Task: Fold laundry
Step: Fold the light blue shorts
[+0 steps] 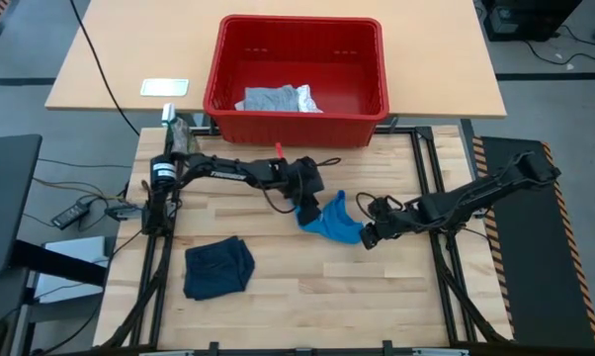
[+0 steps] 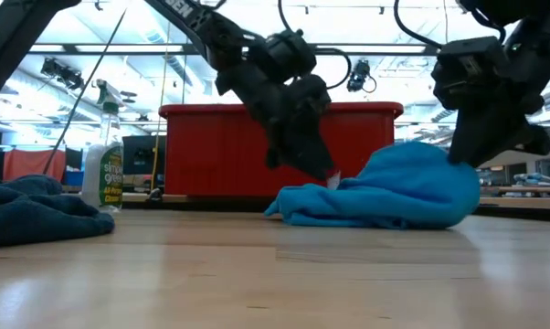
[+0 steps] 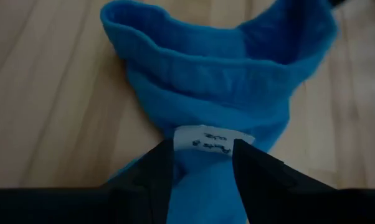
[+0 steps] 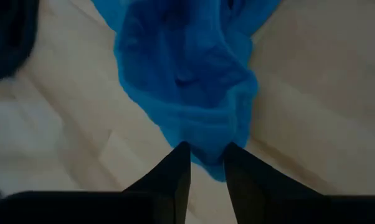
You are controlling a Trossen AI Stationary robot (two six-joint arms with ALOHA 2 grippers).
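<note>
The bright blue garment (image 1: 332,222) lies bunched on the wooden table (image 1: 278,307), right of its middle. My left gripper (image 1: 305,206) is part open over its left end, by a white label (image 3: 212,140). My right gripper (image 4: 207,155) stands at the garment's right end, fingers a little apart, with the cloth's tip between them. A dark navy garment (image 1: 218,269) lies folded near the front left. A light grey garment (image 1: 266,99) and a white one (image 1: 307,97) lie in the red basket (image 1: 297,22). My left gripper has its two fingers apart over the blue garment's bunched left end (image 3: 203,186), just behind the white label. The fingers slant down from the table's left. Several layers are gathered there, and the rest of the garment rests on the table. My right gripper has the garment's right tip (image 4: 206,167) between its fingertips, slanting down from the right; whether they touch the cloth I cannot tell.
The red basket stands past the table's far edge. A spray bottle (image 2: 103,164) stands at the far left corner. Bare wood lies in front of both grippers toward the near edge.
</note>
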